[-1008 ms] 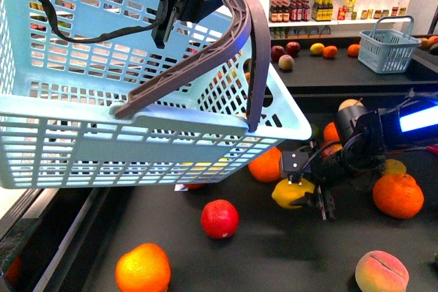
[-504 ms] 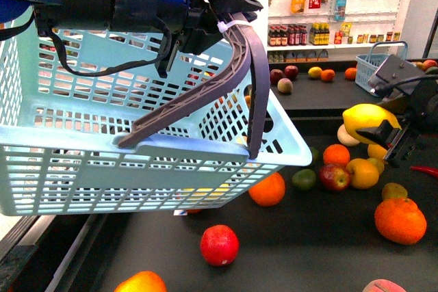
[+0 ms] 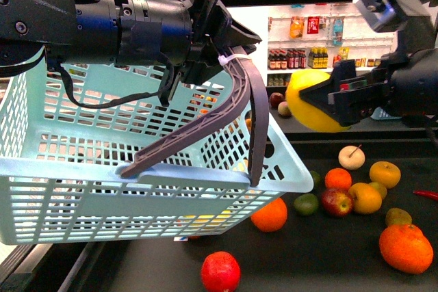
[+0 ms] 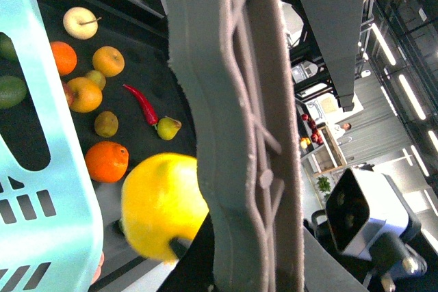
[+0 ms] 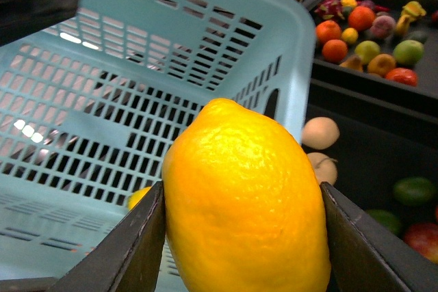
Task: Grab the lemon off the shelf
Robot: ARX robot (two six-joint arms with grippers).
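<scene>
The lemon (image 3: pixel 309 100) is bright yellow and hangs in the air, well above the shelf's black tray (image 3: pixel 321 258), just right of the basket's near corner. My right gripper (image 3: pixel 328 100) is shut on it, one dark finger on each side, as the right wrist view shows around the lemon (image 5: pixel 246 203). My left gripper (image 3: pixel 205 39) is shut on the grey basket handle (image 3: pixel 236 94) and holds the light-blue basket (image 3: pixel 82 189) up at the left. In the left wrist view the handle (image 4: pixel 233 135) fills the middle, with the lemon (image 4: pixel 161 213) beside it.
Loose fruit lies on the tray: an orange (image 3: pixel 406 247) at the right, another orange (image 3: pixel 269 215) under the basket corner, a red apple (image 3: pixel 220 271), a green lime (image 3: pixel 306 203) and a red chilli (image 3: pixel 426 195). White wall shelves of bottles (image 3: pixel 308 56) stand behind.
My right gripper has lifted the lemon off the tray and carried it up and left, close to the basket's rim. The basket stays held up on the left.
</scene>
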